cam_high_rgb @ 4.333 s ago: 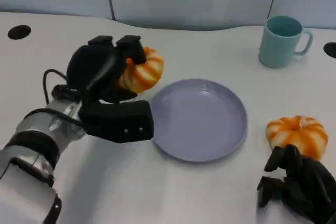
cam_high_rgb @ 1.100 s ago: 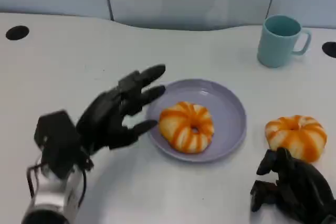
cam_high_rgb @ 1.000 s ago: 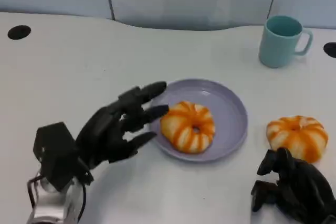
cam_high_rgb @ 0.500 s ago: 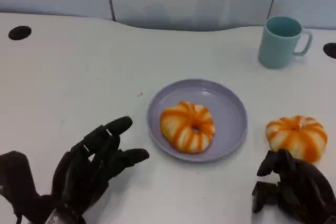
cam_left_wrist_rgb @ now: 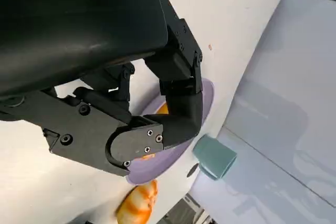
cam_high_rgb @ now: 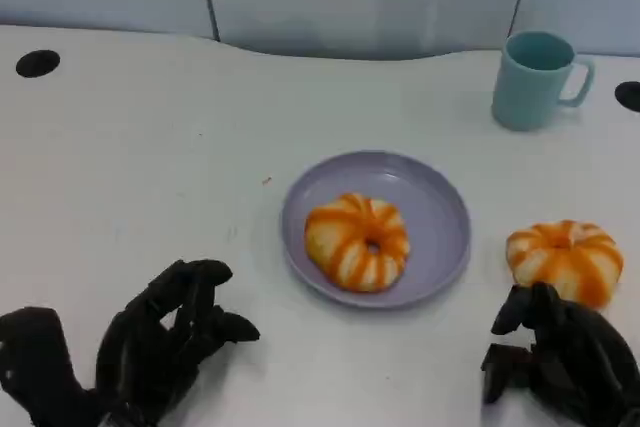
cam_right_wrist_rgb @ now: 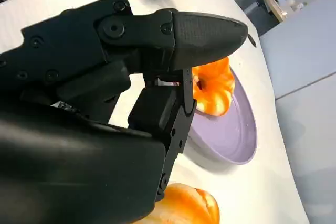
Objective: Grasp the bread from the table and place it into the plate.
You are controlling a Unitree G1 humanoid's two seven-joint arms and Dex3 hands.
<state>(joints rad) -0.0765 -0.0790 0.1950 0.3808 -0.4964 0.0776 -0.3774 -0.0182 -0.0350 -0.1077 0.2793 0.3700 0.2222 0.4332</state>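
Our left hand (cam_high_rgb: 165, 347) has pulled back, empty, fingers loosely apart; first bread (cam_high_rgb: 356, 241) sits in the plate (cam_high_rgb: 440, 197). Second bread (cam_high_rgb: 565, 259) lies just ahead of our curled, empty right hand (cam_high_rgb: 560, 362).

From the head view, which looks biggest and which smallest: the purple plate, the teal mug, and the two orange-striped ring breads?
Largest to smallest, head view:
1. Round purple plate
2. Orange-striped ring bread on the plate and orange-striped ring bread on the table: they look about alike, so unranked
3. Teal mug, though it stands farther from the camera
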